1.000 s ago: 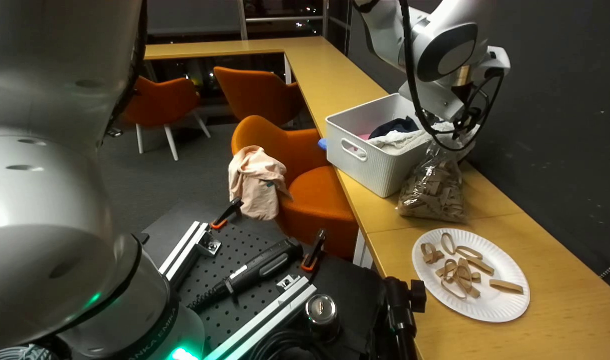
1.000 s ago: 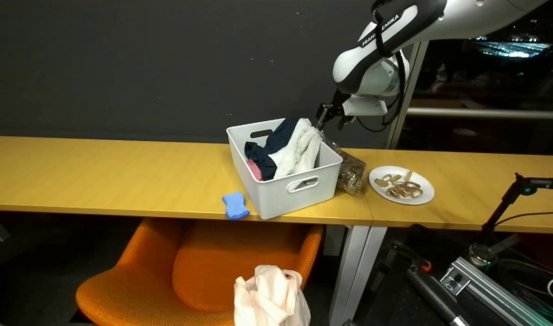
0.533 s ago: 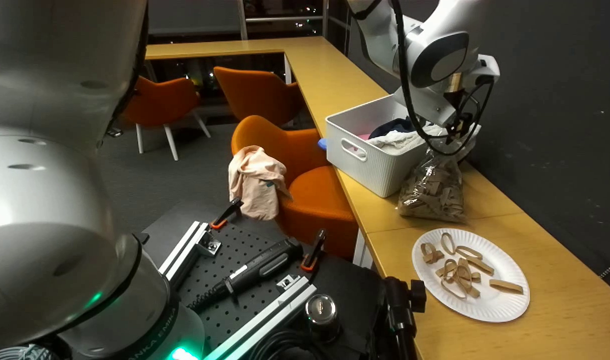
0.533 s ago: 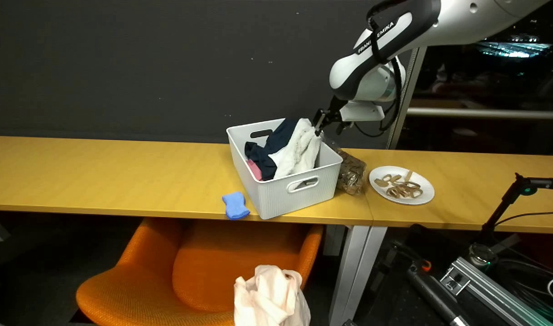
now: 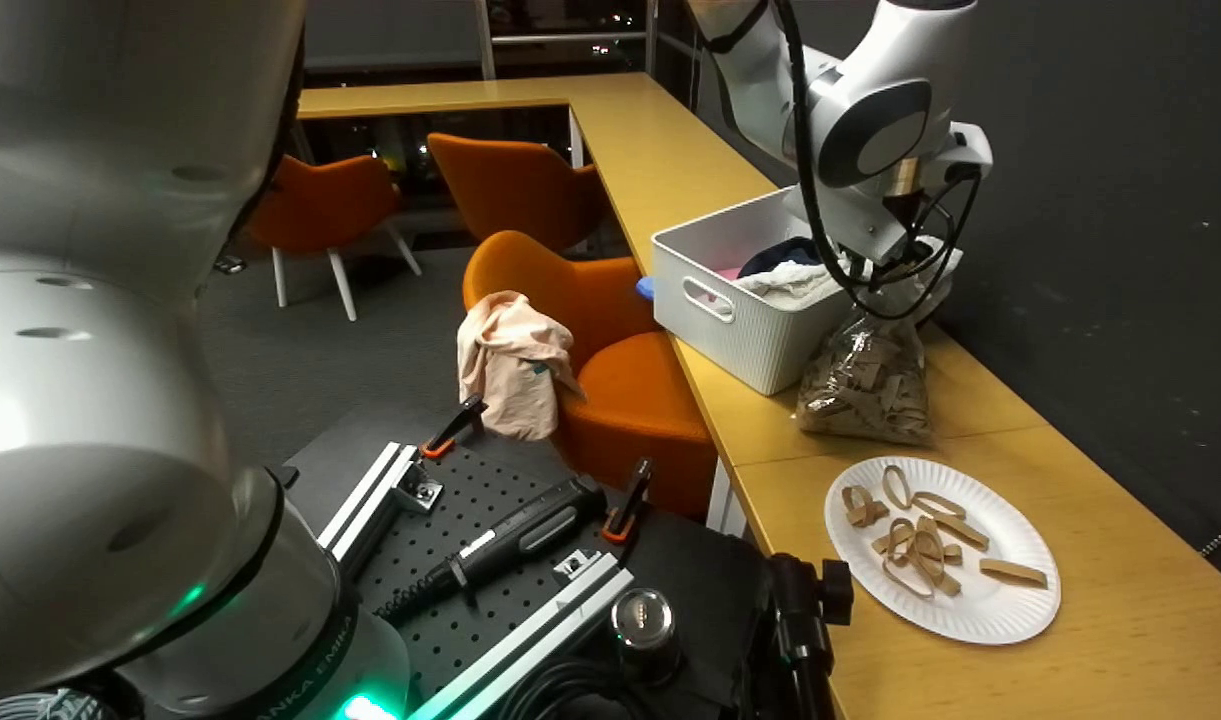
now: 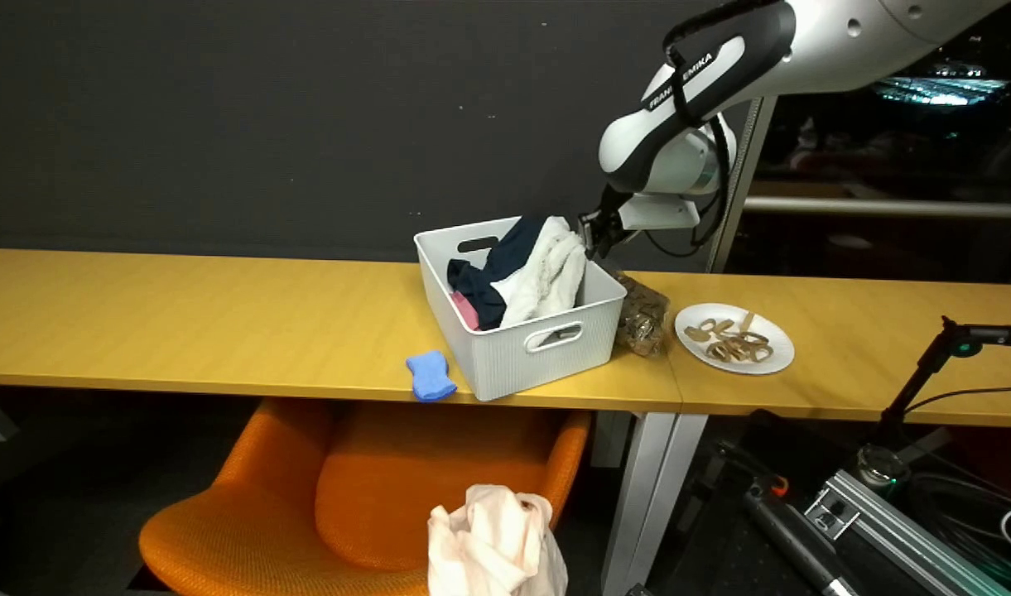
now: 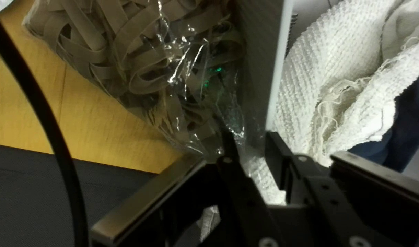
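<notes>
— Now, claw (image 7: 250, 140): condition?
— Mine, one, black: jaws apart, gap between them.
— Clear bag of tan bands (image 5: 862, 390): location?
— One, on the tabletop (image 6: 223, 314), just beside the white bin (image 6: 546, 368) of cloths (image 6: 546, 269), its top near my claw.

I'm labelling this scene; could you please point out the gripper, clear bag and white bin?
Gripper (image 7: 248, 144): wrist view, midway between fingertips.
Clear bag (image 5: 863, 392): in an exterior view, its filled lower part.
White bin (image 6: 505, 362): in an exterior view, its ribbed outer wall.
</notes>
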Motion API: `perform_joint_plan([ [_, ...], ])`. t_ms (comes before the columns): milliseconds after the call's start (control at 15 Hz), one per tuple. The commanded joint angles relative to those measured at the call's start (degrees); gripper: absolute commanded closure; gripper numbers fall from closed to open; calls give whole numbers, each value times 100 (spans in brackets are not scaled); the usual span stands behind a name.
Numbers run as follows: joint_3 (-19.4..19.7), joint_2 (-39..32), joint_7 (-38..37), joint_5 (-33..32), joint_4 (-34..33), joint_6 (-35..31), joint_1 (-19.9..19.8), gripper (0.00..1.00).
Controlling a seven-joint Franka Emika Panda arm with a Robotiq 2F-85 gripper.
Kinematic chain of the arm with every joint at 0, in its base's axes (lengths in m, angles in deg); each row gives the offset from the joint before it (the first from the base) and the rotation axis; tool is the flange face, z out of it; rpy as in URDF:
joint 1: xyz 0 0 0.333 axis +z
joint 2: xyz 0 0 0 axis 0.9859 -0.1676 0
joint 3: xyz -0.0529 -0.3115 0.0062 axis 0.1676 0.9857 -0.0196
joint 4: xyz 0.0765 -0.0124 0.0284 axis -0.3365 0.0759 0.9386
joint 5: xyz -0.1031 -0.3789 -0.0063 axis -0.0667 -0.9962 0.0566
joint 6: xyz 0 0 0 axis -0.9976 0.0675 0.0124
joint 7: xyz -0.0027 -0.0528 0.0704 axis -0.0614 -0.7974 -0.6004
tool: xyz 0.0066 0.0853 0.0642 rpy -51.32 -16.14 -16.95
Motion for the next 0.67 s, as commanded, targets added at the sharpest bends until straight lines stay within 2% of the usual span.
perform_joint_plan([
  [0, 26, -75, -12, -25, -77, -160, 31, 99],
  [600, 24, 237, 49, -5, 182, -358, -43, 100],
])
